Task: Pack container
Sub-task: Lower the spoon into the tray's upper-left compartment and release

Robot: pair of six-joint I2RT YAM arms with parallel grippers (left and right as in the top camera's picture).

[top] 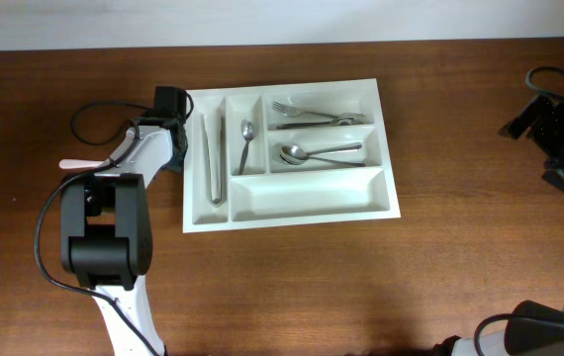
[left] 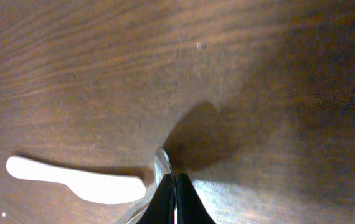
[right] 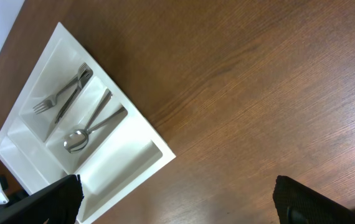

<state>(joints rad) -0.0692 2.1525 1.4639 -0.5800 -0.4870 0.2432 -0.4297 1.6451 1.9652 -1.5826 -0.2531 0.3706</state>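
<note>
With left end effector [left: 174, 182] clamped on, seemingly, a metal utensil [left: 159, 160], lift straight, clear of white plastic utensil [left: 71, 179] leftward.

Dark brown wood-grain bench [top: 361, 287] fills most of every view, its grain running lengthwise. Near its left end lies a flat white plastic utensil [top: 82, 164], long and narrow with rounded ends, casting a thin shadow on the wood. A black cable [top: 94, 107] loops over the bench just behind it. A pale wall [top: 262, 20] runs along the back edge, and another black cable [top: 539, 71] curls at the far right
</note>
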